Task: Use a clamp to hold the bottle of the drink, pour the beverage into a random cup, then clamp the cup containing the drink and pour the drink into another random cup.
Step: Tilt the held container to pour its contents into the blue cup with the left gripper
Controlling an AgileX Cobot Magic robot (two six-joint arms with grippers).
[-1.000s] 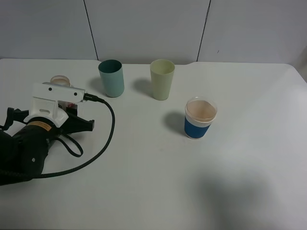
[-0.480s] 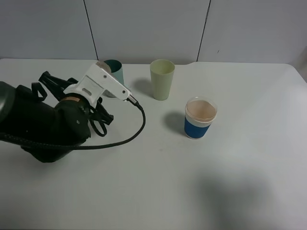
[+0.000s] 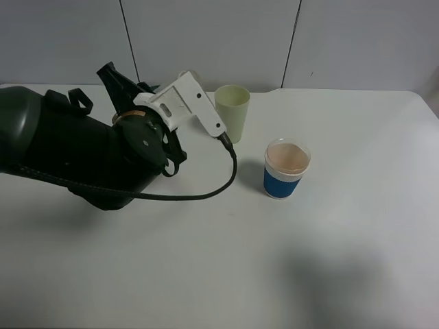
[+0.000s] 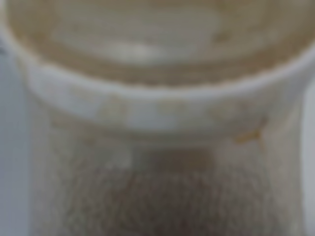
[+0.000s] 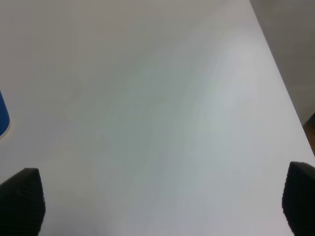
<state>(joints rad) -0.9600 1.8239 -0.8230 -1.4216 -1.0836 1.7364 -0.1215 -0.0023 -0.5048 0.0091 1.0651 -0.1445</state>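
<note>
The bottle (image 4: 157, 105) fills the left wrist view as a blurred close-up: a wide round rim with brownish beverage (image 4: 162, 196) below it. My left gripper is shut on it, its jaws hidden behind the white wrist mount (image 3: 182, 103) of the raised black left arm (image 3: 82, 147). That mount hangs just left of the pale yellow-green tumbler (image 3: 232, 113). The blue-banded cup (image 3: 286, 169) stands to the right, apart from the arm, with a pale brownish inside. My right gripper (image 5: 162, 206) is open over bare table, and the cup's blue edge (image 5: 2, 115) shows at the side.
The white table (image 3: 343, 260) runs to a grey panelled wall at the back. A black cable (image 3: 206, 192) loops from the wrist mount down over the table. The left arm covers the back-left part of the table. The table's edge (image 5: 275, 69) shows in the right wrist view.
The left arm has lifted off the table's left side and swung up and right with the bottle, and it now covers the teal tumbler. The cups and the right gripper have not moved.
</note>
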